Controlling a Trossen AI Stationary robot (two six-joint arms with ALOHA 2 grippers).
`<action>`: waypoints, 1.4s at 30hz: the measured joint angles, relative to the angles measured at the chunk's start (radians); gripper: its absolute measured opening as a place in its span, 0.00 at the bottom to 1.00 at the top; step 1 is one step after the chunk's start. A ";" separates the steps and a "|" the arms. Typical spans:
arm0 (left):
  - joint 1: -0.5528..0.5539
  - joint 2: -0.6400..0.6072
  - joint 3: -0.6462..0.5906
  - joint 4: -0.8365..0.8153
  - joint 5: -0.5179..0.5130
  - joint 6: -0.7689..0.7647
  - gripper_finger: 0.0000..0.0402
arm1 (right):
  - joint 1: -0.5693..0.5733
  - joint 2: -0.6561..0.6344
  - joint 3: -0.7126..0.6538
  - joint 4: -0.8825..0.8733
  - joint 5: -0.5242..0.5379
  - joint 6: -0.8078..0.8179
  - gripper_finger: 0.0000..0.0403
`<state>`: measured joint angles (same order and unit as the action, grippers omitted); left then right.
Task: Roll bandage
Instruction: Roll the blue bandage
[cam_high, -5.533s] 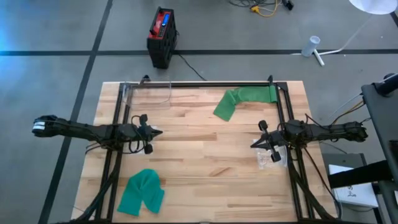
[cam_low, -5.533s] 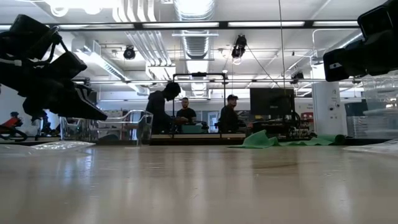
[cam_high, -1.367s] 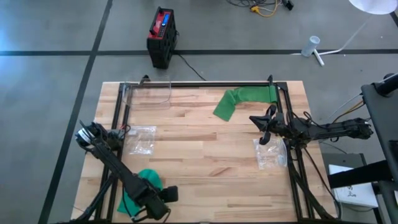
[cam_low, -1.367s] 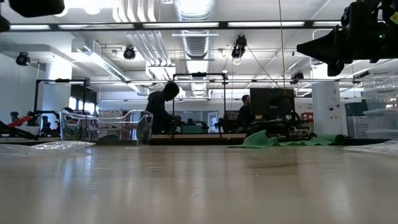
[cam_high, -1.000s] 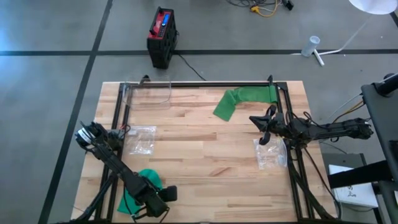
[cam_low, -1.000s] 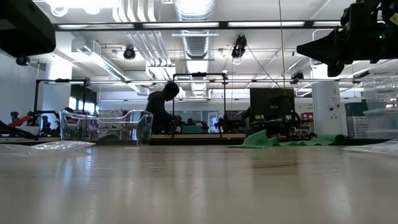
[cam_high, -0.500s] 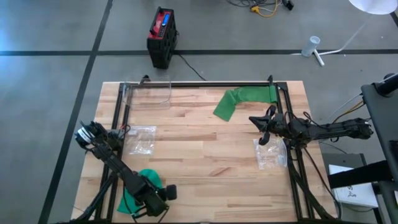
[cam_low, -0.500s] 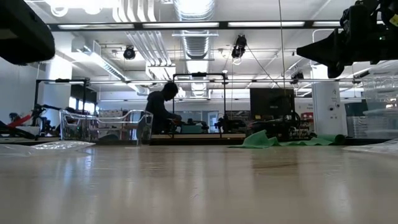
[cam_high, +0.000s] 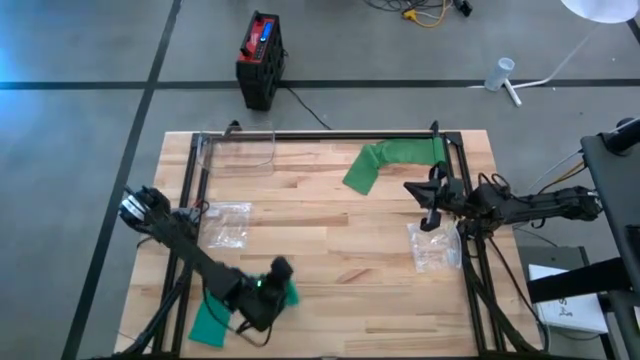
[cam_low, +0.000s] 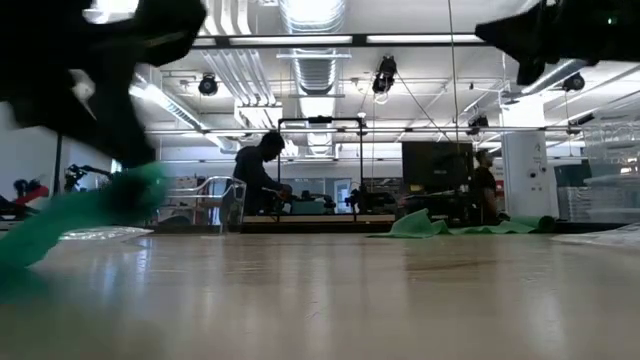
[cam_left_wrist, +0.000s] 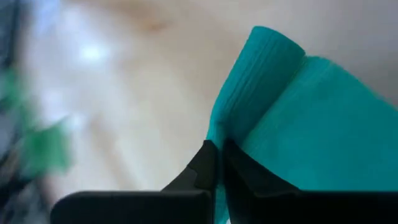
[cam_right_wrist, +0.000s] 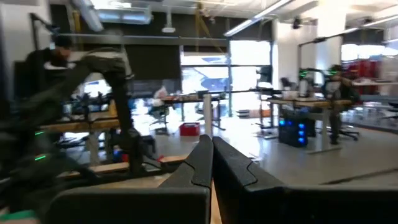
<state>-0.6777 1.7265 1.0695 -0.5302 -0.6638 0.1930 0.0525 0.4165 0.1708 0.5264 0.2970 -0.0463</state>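
Table middle (cam_high: 330, 250) open — plastic bags (cam_high: 226, 222) flank it (both sides).

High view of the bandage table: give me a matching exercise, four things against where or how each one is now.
Things:
1. left gripper
2. right gripper
3. flat green elastic bandage strip
4. clear plastic bag

States:
A. lying at the far edge of the wooden table
B. fingers shut on the crumpled green bandage at the near left
C. lying flat below the right arm
D. fingers shut on nothing, raised near the right rail

Pairs: 1-B, 2-D, 3-A, 4-C
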 joint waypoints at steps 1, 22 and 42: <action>0.024 -0.014 -0.002 -0.001 -0.056 -0.037 0.01 | 0.003 0.031 0.022 0.001 -0.011 0.001 0.00; 0.427 -0.189 0.012 0.220 -0.500 0.038 0.01 | 0.006 0.868 0.532 -0.027 -0.115 0.017 0.06; 0.549 -0.292 0.001 0.296 -0.366 0.148 0.00 | -0.066 1.179 0.843 -0.049 0.123 -0.043 0.54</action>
<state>-0.1291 1.4341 1.0702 -0.2345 -1.0295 0.3412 -0.0139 1.5955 1.0138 0.4777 0.4196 -0.0894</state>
